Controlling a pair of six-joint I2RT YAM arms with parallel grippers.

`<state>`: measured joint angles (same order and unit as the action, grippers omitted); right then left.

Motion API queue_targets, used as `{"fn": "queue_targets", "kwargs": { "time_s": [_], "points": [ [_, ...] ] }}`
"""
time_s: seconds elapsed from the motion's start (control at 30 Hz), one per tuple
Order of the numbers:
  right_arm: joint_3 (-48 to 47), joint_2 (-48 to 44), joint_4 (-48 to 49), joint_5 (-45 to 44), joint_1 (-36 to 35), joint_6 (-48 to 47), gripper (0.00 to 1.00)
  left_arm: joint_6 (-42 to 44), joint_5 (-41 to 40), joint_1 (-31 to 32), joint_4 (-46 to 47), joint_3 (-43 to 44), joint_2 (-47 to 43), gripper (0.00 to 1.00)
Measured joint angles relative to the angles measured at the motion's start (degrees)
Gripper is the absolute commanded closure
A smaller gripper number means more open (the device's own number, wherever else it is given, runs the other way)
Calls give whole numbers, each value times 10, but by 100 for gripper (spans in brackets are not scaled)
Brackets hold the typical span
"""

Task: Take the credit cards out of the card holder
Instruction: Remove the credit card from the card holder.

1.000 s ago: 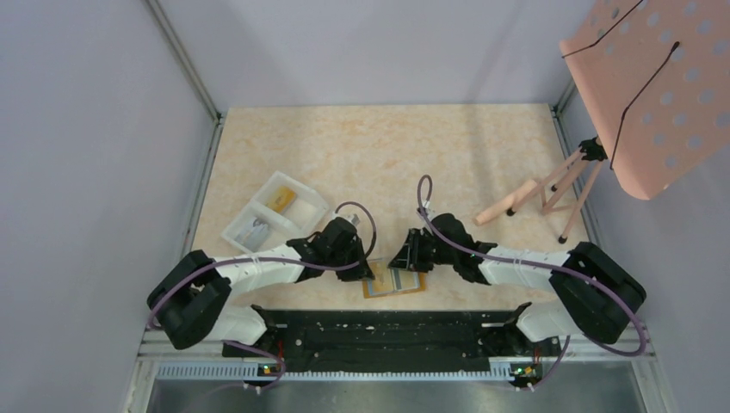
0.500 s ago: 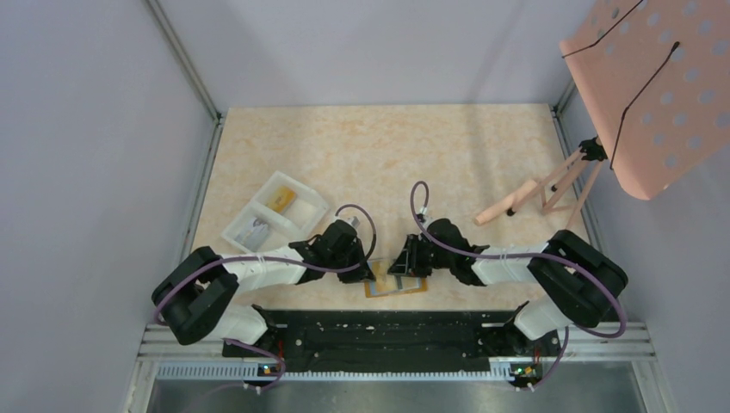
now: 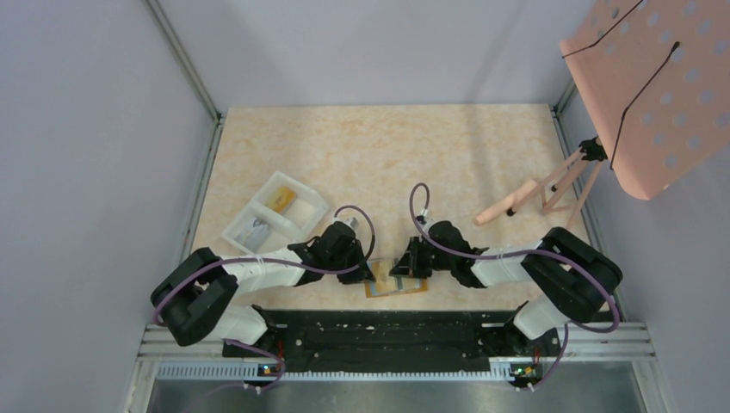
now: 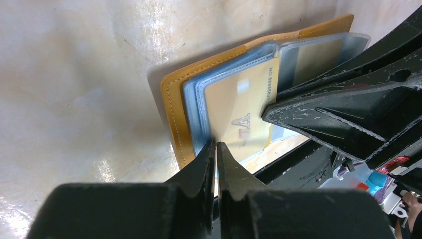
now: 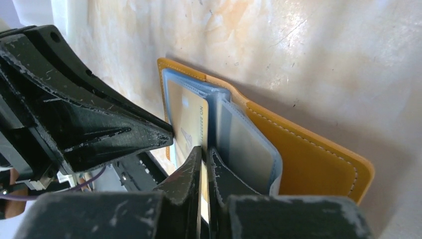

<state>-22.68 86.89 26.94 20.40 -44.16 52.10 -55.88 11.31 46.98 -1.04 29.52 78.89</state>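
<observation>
The tan-orange card holder (image 3: 411,288) lies open at the table's near edge, between my two grippers. In the left wrist view its orange cover (image 4: 174,99) holds clear bluish sleeves with a whitish-cream card (image 4: 234,99) inside. My left gripper (image 4: 215,144) is shut on the sleeve edge at the holder's left side; it also shows in the top view (image 3: 372,274). My right gripper (image 5: 204,149) is shut on the edge of the whitish card (image 5: 186,114), beside the orange cover (image 5: 308,159); it also shows in the top view (image 3: 399,268). I cannot pick out a light blue card from the bluish sleeves.
A white two-compartment tray (image 3: 275,176) with small items stands to the left behind the left arm. A pink perforated panel (image 3: 646,77) on wooden legs (image 3: 534,194) stands at the back right. The black rail (image 3: 387,331) runs just below the holder.
My right gripper has closed on the open holder, its arm folding in. My left gripper has stayed at the holder's left edge.
</observation>
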Motion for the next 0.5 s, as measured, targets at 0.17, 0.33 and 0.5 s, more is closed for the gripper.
{"fn": "queue_targets", "kwargs": {
  "time_s": [0.17, 0.33, 0.5],
  "points": [
    [9, -7, 10, 12, 10, 0, 100, 0, 0, 0, 0, -1, -1, 90],
    [13, -43, -11, 28, 29, -9, 100, 0, 0, 0, 2, -2, -1, 90],
    [13, -70, -47, 37, 43, -26, 100, 0, 0, 0, 4, -3, -1, 90]
  ]
}}
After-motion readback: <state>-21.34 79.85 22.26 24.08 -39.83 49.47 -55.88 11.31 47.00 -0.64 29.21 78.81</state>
